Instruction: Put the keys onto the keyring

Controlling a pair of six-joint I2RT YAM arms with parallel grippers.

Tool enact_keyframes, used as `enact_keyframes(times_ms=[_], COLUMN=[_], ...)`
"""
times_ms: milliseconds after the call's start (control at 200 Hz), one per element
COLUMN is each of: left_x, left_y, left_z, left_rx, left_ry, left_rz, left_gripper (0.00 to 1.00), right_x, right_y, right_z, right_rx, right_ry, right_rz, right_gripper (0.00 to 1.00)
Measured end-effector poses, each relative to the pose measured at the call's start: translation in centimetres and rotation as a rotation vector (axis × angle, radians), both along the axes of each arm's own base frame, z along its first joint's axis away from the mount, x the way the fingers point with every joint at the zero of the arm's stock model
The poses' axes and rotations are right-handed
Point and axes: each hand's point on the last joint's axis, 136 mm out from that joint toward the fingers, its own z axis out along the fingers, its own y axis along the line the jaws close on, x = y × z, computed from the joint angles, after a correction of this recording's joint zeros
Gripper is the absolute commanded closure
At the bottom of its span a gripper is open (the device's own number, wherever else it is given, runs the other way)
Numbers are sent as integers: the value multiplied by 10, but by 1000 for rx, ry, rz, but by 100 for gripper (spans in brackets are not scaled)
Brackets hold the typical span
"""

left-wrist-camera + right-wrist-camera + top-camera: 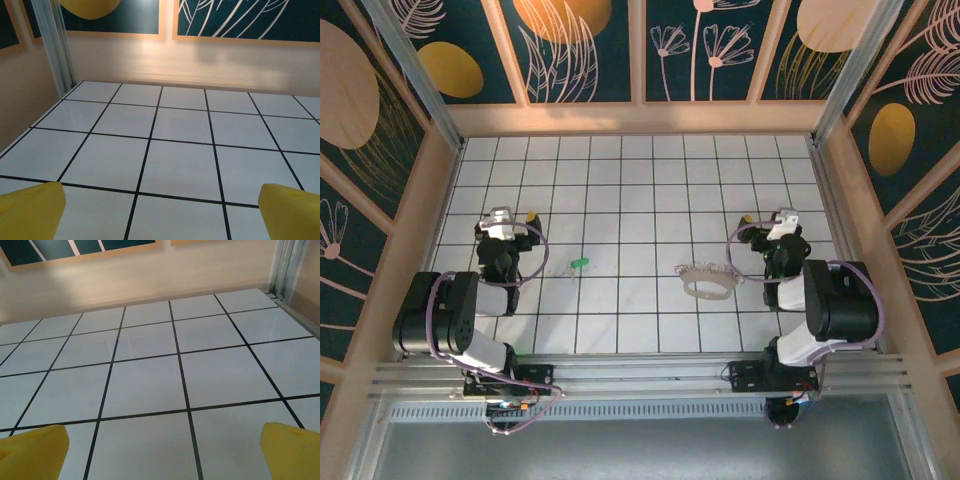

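2 black arms stand at the near edge of a white tabletop (pixel 640 180), smooth, faintly glossy, and ruled by thin black lines into square tiles.

Top view: the left gripper (pixel 512 214) and the right gripper (pixel 767 216) both hover over bare tile, one toward each side. The keys (pixel 576 266) lie flat left of centre, near the left arm. They show as 1 bright green head with a thin silvery sliver beside it; their number is too small to tell. The keyring (pixel 708 287), a pale silvery oval wire loop, lies flat right of centre, just beside the right arm. A jagged cluster of silvery bits sits on its far edge. Keys and keyring lie well apart, and neither touches a gripper.

Wrist views: the left gripper (pixel 160 215) has rounded, matte yellow fingertips (pixel 35 212) in the bottom corners, spread wide over bare tile. The right gripper (pixel 162 452) likewise has its fingertips (pixel 292 450) spread wide and holds nothing.
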Motion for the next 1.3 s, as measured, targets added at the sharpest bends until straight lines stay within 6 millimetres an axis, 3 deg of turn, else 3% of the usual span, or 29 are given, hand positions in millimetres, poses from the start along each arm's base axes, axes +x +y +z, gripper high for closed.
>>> enact_keyframes(times_ms=[1001,1101,1221,1296], left_x=[0,4,13,14], left_y=[4,9,12,13], left_z=[1,10,40,56], left_rx=[-9,-13,-26,-41], left_ry=[4,15,-20,-36], left_rz=[25,54,72,82], left_gripper=[1,1,1,1], right_x=[1,17,32,33], right_y=[1,6,7,6], right_z=[0,27,76,92], right_rx=[-7,-6,40,105], right_ry=[30,28,-32,-45], right_rz=[1,8,2,-11], right_gripper=[1,1,1,1])
